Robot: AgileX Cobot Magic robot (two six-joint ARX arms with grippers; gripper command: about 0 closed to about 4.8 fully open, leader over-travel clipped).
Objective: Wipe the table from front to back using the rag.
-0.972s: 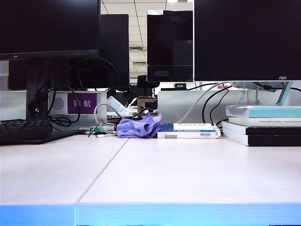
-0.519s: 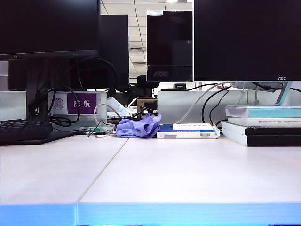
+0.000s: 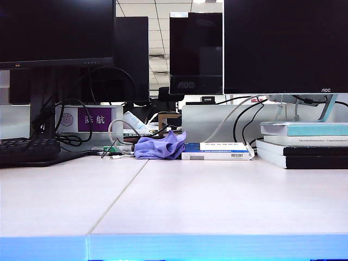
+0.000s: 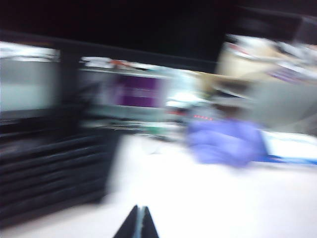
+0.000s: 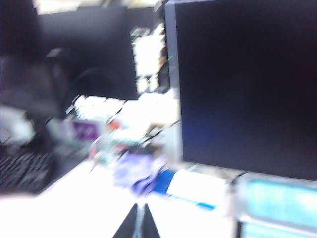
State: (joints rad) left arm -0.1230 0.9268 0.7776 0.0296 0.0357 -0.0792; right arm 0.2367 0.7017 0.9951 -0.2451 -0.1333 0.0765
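Meanwhile the rag (image 3: 161,147) lies bunched at the bench's (image 3: 217,201) far middle, while both left fingers (image 4: 138,224) and right fingers (image 5: 138,223) sit pressed together, empty.

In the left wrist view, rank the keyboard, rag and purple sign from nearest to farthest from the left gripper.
The left gripper is shut and hovers over the table.
1. Keyboard: nearest, at the left on the back part of the table.
2. Rag: farther back, on the other side.
3. Purple sign: farthest, behind both.
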